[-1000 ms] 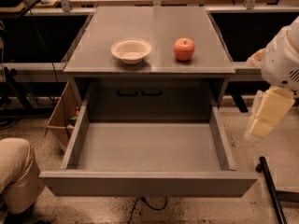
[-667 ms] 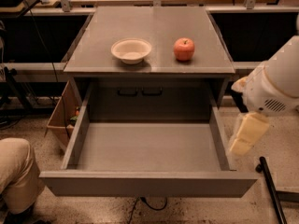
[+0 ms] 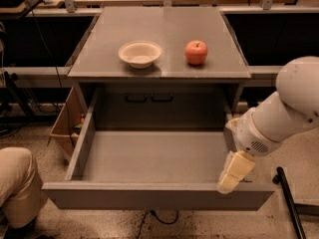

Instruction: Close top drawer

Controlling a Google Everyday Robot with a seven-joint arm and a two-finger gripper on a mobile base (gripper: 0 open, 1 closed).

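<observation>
Speckled flooring is spreading beneath a grey cabinet whose tabletop (image 3: 164, 66) is carrying a pale bowl (image 3: 140, 53) and a red apple (image 3: 196, 52). Below it, the top drawer (image 3: 149, 196) is standing pulled far out toward the camera, its long shallow tray exposed and its plain front panel nearest the viewer. The robot's gripper (image 3: 228, 182) is hanging at the drawer's right front corner, perhaps touching the panel's top edge, perhaps just above it. I cannot tell whether the jaws are parted or pressed together.

The drawer is looking rigid and probably light, and is likely riding on runners. With no handle, a flat push against the front panel is seeming the sensible contact, ideally nearer the middle so that it is not skewing.

The runners are staying hidden behind the side walls. The white arm (image 3: 286, 108) is running off the right edge.
</observation>
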